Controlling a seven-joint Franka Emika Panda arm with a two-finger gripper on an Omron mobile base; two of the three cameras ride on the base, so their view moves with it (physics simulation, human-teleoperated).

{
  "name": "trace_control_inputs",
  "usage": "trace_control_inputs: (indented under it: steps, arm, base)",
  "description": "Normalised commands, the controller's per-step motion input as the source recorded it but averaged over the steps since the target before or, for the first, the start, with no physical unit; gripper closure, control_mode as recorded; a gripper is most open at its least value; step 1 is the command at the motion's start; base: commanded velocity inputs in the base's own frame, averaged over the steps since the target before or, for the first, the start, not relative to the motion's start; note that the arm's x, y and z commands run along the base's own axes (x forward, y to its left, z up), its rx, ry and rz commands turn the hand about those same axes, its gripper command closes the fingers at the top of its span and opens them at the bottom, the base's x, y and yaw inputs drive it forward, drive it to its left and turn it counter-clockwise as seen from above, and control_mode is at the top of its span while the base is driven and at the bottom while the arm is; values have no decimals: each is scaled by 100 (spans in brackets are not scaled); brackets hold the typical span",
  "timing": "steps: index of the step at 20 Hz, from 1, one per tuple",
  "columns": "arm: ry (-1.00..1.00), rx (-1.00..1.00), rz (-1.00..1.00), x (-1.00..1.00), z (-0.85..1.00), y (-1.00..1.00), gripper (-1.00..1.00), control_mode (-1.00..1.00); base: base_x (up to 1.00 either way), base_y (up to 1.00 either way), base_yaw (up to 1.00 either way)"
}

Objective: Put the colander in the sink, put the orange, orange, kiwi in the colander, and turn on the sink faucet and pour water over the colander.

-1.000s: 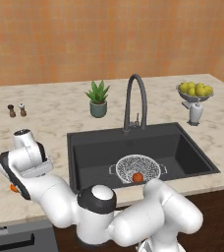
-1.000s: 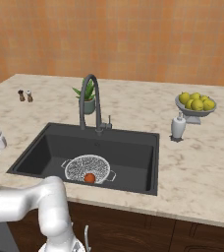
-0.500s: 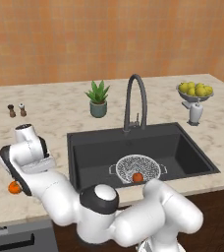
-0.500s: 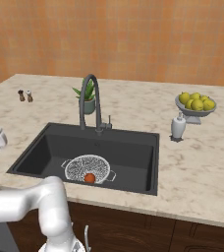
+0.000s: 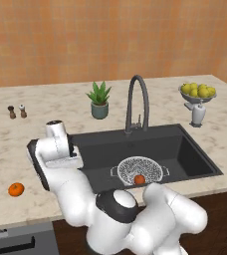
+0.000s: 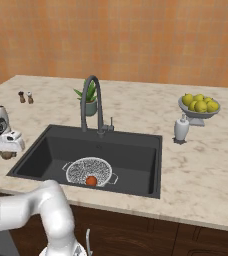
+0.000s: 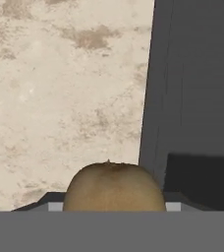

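My gripper (image 6: 6, 150) hangs over the marble counter just left of the sink (image 5: 185, 149), shut on the olive-brown kiwi (image 7: 114, 187); the kiwi (image 6: 7, 155) shows beneath the white hand (image 5: 56, 144). In the hand view the sink's dark left wall runs along the right. The mesh colander (image 5: 138, 168) sits in the basin's front part with a reddish orange (image 5: 140, 179) inside it. A second, bright orange (image 5: 16, 189) lies on the counter at the front left. The gooseneck faucet (image 5: 135, 99) stands behind the basin, with no water running.
A potted plant (image 5: 99, 99) stands left of the faucet. Salt and pepper shakers (image 5: 17, 111) are at the far left. A pedestal bowl of lemons (image 5: 198, 92) and a white dispenser (image 5: 198, 114) stand right of the sink.
The hand with the kiwi has moved right, toward the sink's left edge, uncovering the orange on the counter. The colander and the orange inside it have not moved.
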Motion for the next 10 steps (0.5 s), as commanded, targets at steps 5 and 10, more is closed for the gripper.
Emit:
trace_control_inputs:
  steps: [5,10]
  arm:
    - [0,0,-37,0,0,-100,100,-100]
    - [0,0,-43,4,3,-100,100,-100]
  base:
    - [0,0,0]
    - [0,0,0]
